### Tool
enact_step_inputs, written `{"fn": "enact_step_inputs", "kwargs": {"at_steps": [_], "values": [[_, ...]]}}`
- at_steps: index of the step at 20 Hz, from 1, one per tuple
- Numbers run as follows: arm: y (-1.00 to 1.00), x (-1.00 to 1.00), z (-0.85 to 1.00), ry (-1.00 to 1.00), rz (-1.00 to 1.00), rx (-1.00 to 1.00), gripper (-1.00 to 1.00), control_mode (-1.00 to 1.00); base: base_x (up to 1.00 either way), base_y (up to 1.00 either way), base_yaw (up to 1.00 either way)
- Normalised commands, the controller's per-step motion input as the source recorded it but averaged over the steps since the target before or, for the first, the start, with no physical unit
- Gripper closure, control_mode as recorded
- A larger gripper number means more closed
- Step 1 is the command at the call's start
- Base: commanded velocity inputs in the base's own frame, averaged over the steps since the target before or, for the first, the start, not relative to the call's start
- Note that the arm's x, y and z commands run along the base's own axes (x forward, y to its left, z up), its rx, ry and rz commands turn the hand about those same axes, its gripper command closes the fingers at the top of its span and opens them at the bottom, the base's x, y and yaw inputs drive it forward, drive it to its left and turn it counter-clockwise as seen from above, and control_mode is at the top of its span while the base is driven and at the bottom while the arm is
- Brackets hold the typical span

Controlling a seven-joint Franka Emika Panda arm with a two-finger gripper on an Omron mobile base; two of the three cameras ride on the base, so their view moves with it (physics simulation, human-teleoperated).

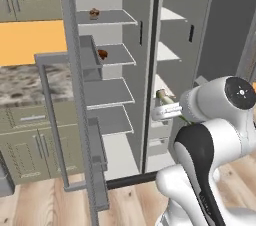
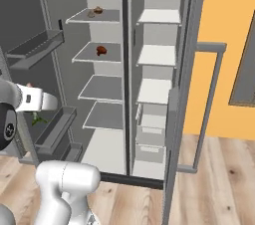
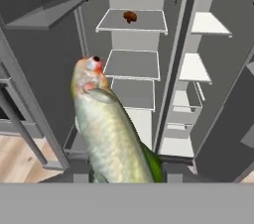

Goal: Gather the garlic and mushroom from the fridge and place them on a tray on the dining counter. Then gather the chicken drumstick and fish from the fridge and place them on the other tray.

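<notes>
My gripper [image 3: 124, 176] is shut on the fish [image 3: 111, 129], a silvery-white fish with a reddish head and a green tail end, held in front of the open fridge [image 1: 137, 70]. From the left base view the fish's head [image 1: 161, 94] pokes up above the hand. A reddish-brown piece that looks like the chicken drumstick [image 1: 102, 54] lies on the second shelf on the left side, also the chicken drumstick [image 3: 130, 17] in the hand view. Both trays, the dining counter, the garlic and the mushroom are out of view.
Both fridge doors stand open, the left door [image 1: 75, 100] with its bins and bar handle close beside the arm. A small brown item [image 1: 94, 14] sits on the top shelf. Olive cabinets with a marble top [image 1: 25, 85] lie to the left.
</notes>
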Motion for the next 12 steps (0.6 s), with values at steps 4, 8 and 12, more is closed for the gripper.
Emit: {"fn": "enact_step_inputs", "kwargs": {"at_steps": [4,8,12], "values": [[0.0,0.0,0.0,0.0,0.0,0.0,1.0,1.0,-0.66,0.38,0.29],[0.0,0.0,0.0,0.0,0.0,0.0,1.0,1.0,-0.49,0.4,0.35],[0.0,0.0,0.0,0.0,0.0,0.0,1.0,1.0,-0.51,0.44,0.34]]}}
